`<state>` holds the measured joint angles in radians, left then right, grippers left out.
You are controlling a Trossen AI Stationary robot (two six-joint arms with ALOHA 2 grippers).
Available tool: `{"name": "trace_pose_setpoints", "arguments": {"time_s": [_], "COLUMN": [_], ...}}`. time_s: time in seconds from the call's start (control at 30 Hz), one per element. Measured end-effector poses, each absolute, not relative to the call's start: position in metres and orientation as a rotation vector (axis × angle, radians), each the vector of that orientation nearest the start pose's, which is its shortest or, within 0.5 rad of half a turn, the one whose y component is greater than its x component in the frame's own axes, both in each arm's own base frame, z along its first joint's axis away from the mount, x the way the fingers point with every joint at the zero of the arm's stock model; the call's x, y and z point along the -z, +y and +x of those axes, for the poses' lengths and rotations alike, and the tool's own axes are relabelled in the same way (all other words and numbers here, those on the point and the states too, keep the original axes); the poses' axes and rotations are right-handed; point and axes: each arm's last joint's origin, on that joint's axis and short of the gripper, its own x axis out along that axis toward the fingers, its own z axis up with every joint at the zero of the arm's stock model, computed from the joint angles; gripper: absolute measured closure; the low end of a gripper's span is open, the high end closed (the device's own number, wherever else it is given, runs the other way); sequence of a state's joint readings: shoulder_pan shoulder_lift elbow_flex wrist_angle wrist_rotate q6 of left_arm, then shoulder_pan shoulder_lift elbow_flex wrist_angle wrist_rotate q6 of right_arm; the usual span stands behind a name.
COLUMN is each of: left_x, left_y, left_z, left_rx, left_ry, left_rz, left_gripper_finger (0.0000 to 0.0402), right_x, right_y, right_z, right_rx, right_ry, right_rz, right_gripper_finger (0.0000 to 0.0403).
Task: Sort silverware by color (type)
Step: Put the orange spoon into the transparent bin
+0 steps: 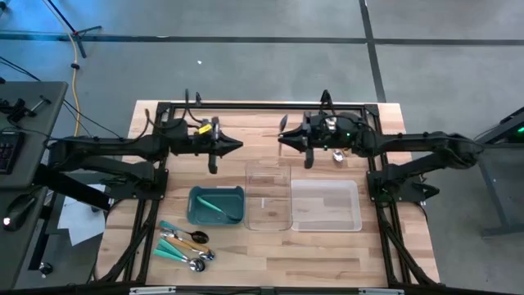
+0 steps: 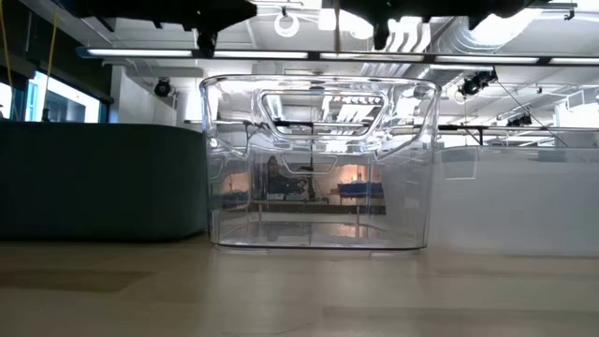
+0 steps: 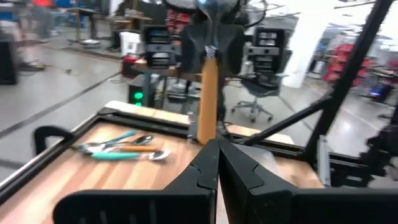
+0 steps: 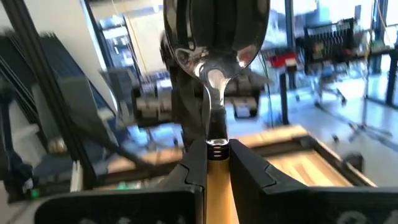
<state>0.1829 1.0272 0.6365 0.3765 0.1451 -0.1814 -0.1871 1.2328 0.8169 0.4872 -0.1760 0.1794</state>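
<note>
My right gripper point(image 1: 282, 139) is over the table's middle and is shut on an orange-handled spoon point(image 4: 214, 93). The spoon's shiny silver bowl point(image 4: 214, 37) points up. My left gripper point(image 1: 240, 146) faces it from the left, shut and empty, a short gap away. From there the spoon's orange handle point(image 3: 207, 99) shows hanging below the right fingers. More silverware lies in a pile point(image 1: 187, 243) at the near left. One teal-handled piece point(image 1: 214, 205) lies in the teal bin point(image 1: 196, 215). A few teal- and orange-handled pieces point(image 3: 121, 148) lie on the wood. My right gripper pinches the spoon between its two fingers point(image 4: 193, 168) at the top of the orange handle point(image 4: 219, 171), just under the metal collar. The fingers come level from the table's right and lie across the spoon. The spoon stands roughly upright, bowl up, handle hanging below, clear of the table.
Two clear plastic trays point(image 1: 268, 197) point(image 1: 325, 205) stand side by side right of the teal bin, near of both grippers. A silver spoon head point(image 1: 337, 156) shows beside the right arm. A black frame point(image 1: 246, 106) borders the table top.
</note>
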Motion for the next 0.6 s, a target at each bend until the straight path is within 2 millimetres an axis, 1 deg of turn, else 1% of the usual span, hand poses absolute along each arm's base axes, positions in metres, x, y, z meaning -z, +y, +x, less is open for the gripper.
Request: {"name": "trace_pose_setpoints", "arguments": {"time_s": [0.07, 0.27, 0.33, 0.47, 0.6], "left_x": [-0.289, -0.287, -0.285, -0.281, -0.278], "left_y": [0.037, 0.038, 0.039, 0.042, 0.043], "left_z": [0.233, 0.249, 0.257, 0.271, 0.277], "left_rx": [-0.016, 0.001, -0.001, -0.004, -0.006], "left_ry": [-0.011, -0.043, -0.025, 0.006, 0.027], "left_rz": [-0.181, -0.174, -0.177, -0.172, -0.184], "left_gripper_finger": [0.0401, 0.0400, 0.0398, 0.0385, 0.0363], "right_x": [-0.314, -0.304, -0.305, -0.313, -0.316], "right_y": [-0.048, -0.050, -0.051, -0.051, -0.051], "right_z": [0.280, 0.293, 0.300, 0.315, 0.320], "right_rx": [-0.001, -0.004, -0.008, -0.070, -0.075], "right_ry": [-0.114, -0.122, -0.116, -0.114, -0.065], "right_rz": [0.177, 0.214, 0.216, 0.196, 0.186], "right_gripper_finger": [0.0376, 0.0376, 0.0376, 0.0376, 0.0376]}}
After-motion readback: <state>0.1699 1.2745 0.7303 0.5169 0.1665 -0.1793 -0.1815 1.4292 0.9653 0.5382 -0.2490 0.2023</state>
